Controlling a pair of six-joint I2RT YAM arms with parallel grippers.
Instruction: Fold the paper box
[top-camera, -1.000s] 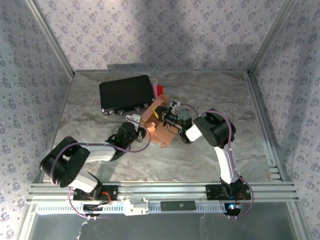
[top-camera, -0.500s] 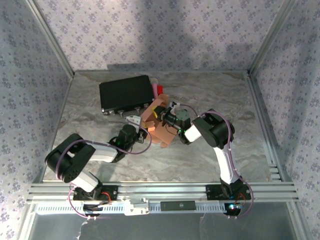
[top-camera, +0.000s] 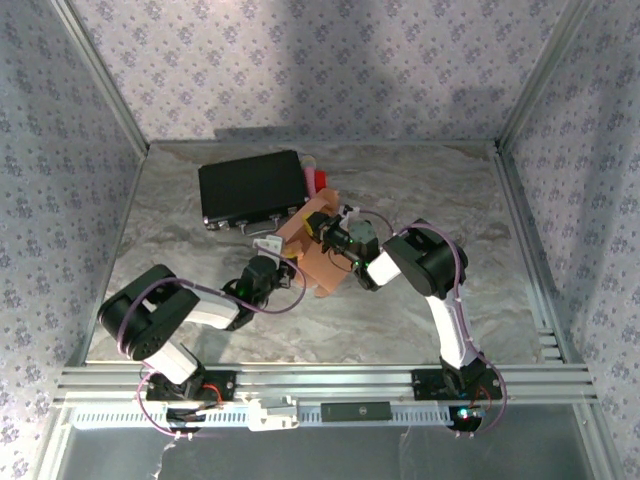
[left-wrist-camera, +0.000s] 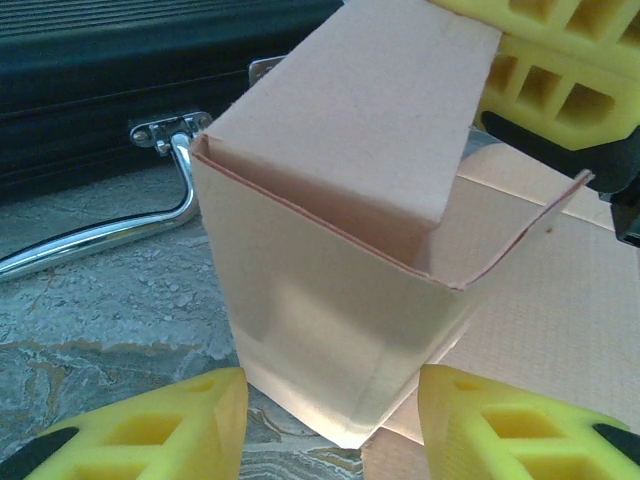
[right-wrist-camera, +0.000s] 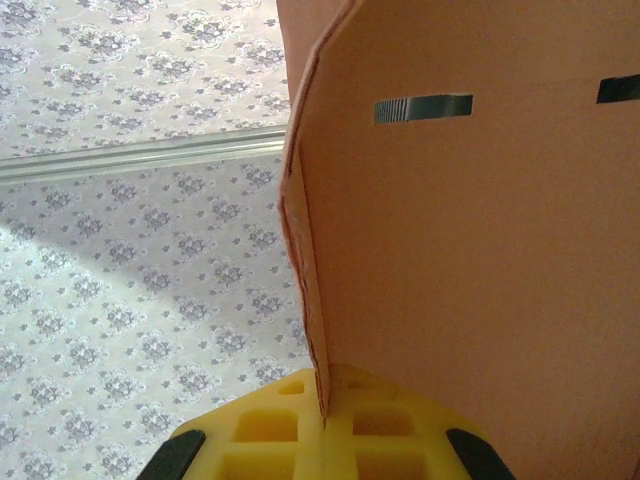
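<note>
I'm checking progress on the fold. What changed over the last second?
The left arm's elbow swung rightward and the left gripper eased slightly nearer, open at the paper box. The right gripper kept its pinch on a box panel; the black case stayed put.

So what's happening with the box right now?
The paper box is half formed in the middle of the table, close to the black case. Its walls stand up and the top is open. The right gripper is clamped on the edge of one cardboard panel. The left gripper is open, its fingers spread to either side of the box's near corner.
</note>
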